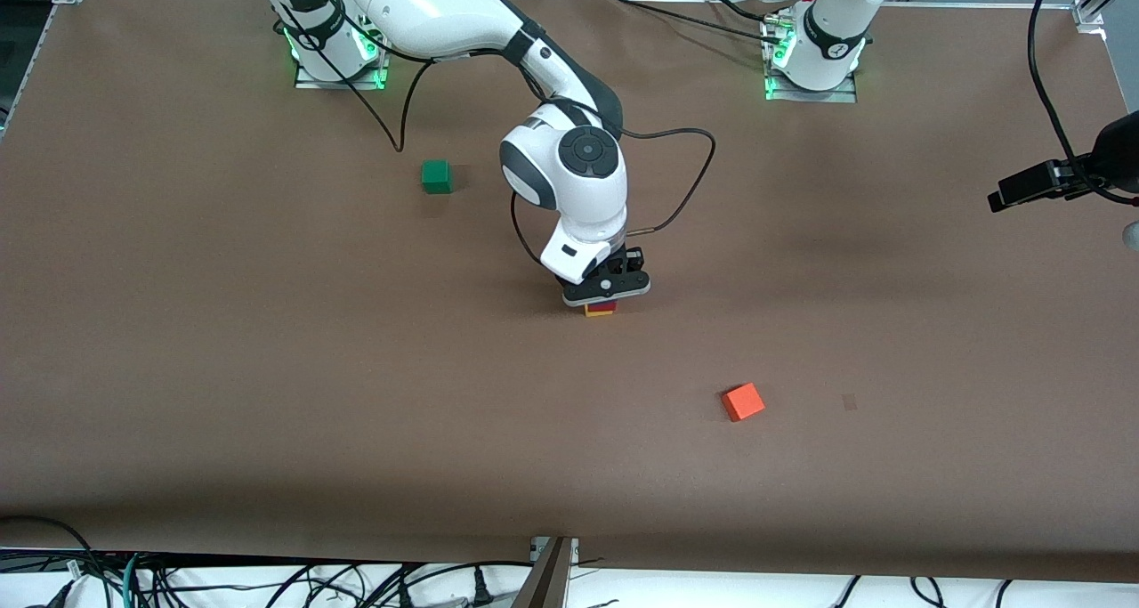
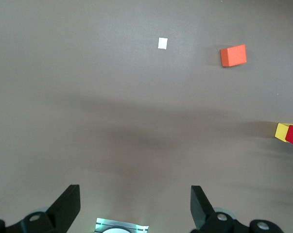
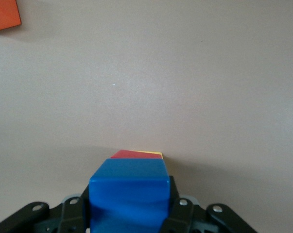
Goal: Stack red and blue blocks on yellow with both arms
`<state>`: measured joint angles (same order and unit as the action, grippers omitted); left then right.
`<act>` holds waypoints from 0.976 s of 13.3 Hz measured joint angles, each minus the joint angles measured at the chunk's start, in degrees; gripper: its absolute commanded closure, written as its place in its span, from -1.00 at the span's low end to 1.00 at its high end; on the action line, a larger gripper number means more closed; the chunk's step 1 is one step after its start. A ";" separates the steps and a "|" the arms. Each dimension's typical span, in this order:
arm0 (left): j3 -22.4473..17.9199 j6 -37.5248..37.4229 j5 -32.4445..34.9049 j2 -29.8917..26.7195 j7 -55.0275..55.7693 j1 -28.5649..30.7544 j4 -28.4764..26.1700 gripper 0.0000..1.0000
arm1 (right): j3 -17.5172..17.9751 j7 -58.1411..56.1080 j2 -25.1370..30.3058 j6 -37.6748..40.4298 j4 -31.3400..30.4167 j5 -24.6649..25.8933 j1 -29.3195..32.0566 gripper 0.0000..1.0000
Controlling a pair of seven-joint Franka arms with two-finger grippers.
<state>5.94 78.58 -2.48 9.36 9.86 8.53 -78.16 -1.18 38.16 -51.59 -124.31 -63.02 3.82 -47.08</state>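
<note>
Right gripper was over the mid-table stack, fingers clamped on the blue block, just above red block on yellow. Offset looked risky: release could topple it. Left gripper waited, fingers apart.

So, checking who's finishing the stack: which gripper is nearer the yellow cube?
Right. The right gripper, shut on the blue cube, is directly over the yellow cube; the left gripper waits toward its own end.
</note>
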 measured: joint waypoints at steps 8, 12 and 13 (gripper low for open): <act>0.01 0.00 0.00 0.00 0.00 -0.01 0.00 -1.00 | 0.00 -0.03 0.00 0.01 0.04 0.00 0.00 -0.98; 0.01 0.00 0.00 0.00 0.00 -0.01 0.00 -1.00 | 0.09 -0.08 0.02 0.05 0.50 0.00 0.00 -0.99; 0.01 0.00 0.00 0.00 0.00 -0.01 0.00 -1.00 | 0.09 -0.09 0.10 0.28 0.78 0.00 0.00 -0.99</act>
<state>5.94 78.58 -2.48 9.36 9.86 8.51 -78.16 -1.09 38.07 -51.49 -124.03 -62.25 3.82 -47.08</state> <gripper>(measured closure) 0.000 0.004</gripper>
